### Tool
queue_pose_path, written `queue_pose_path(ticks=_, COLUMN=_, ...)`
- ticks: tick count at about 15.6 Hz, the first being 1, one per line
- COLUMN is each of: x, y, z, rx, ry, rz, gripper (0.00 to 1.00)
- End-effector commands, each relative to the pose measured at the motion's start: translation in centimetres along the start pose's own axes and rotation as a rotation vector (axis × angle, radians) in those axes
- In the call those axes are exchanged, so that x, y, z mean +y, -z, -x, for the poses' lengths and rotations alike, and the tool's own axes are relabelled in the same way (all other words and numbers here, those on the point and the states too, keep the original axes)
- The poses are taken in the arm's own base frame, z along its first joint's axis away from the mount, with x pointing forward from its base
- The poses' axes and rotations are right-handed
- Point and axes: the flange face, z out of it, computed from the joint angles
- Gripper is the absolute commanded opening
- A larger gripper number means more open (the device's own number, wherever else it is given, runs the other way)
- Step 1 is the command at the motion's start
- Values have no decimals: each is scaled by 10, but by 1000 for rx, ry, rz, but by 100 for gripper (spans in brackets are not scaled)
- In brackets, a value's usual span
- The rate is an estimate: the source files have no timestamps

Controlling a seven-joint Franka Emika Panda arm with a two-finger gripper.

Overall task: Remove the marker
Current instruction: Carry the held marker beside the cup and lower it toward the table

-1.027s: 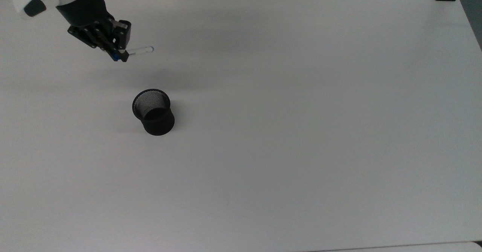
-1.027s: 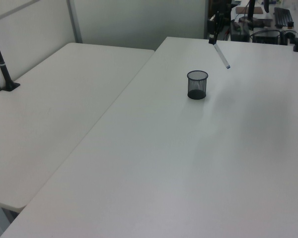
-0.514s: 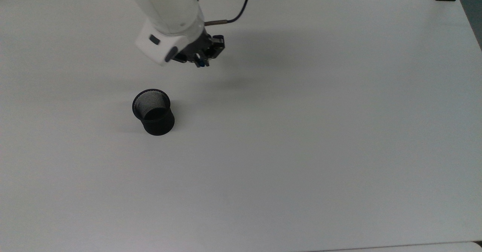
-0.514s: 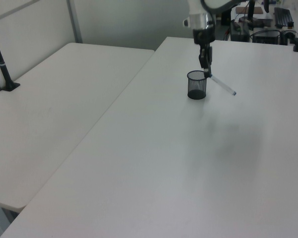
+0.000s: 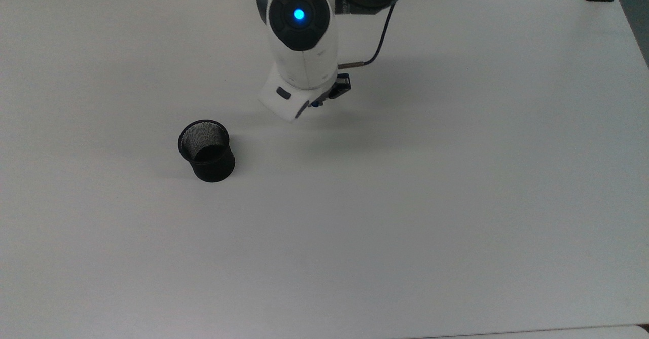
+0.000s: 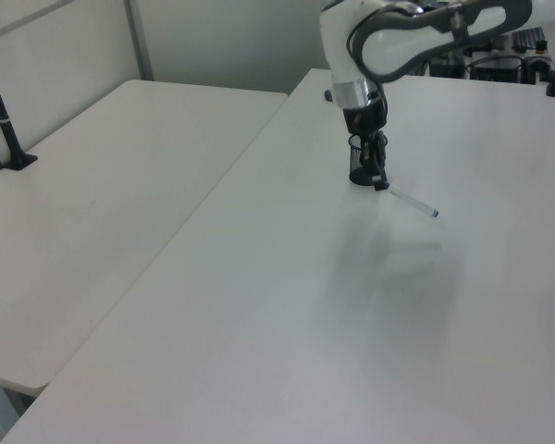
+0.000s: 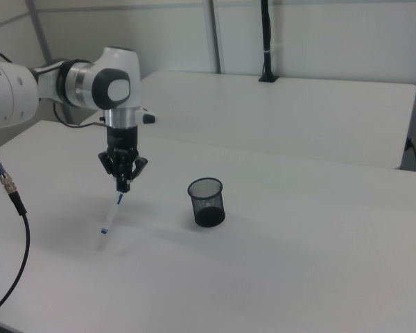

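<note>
Top view: the pincer [image 5: 324,97] sits well to the right of the black mesh cup [image 5: 206,150], mostly under the wrist.

Left view: the marker [image 6: 410,200] hangs slanted from the pincer [image 6: 379,181], clear of the cup [image 6: 361,172].

Right view: the pincer [image 7: 123,182] pinches the marker's [image 7: 112,212] upper end; its lower tip seems just above the table [image 7: 277,277].

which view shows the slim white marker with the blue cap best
The right view: the slim white marker with the blue cap hangs full length from the gripper, beside the black mesh cup. The left view shows its barrel slanting down. In the top view the arm hides all but a blue speck.
</note>
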Motion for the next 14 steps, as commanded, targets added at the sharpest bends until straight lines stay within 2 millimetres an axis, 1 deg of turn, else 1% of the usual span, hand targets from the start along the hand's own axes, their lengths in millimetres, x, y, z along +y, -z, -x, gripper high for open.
queue_pose_path(ticks=1, x=-21, y=-22, z=-14, rx=58, ry=-48, rz=65, gripper=12)
queue_pose_path(ticks=4, x=-20, y=-28, z=-19, rx=97, ry=-50, rz=67, gripper=18)
queue_pose_path(ticks=5, x=-20, y=-31, z=-19, rx=102, ry=-56, rz=68, gripper=22)
queue_pose_path(ticks=6, x=-19, y=-35, z=-20, rx=96, ry=-56, rz=69, gripper=31)
queue_pose_path(ticks=8, x=-19, y=-49, z=-25, rx=78, ry=-57, rz=80, gripper=42)
queue_pose_path(ticks=9, x=-18, y=-53, z=-29, rx=85, ry=-55, rz=89, gripper=50)
queue_pose_path(ticks=10, x=-18, y=-53, z=-32, rx=104, ry=-53, rz=94, gripper=54)
queue_pose_path(ticks=12, x=-16, y=-52, z=-33, rx=116, ry=-57, rz=93, gripper=55)
queue_pose_path(ticks=14, x=-15, y=-50, z=-33, rx=118, ry=-64, rz=93, gripper=70)
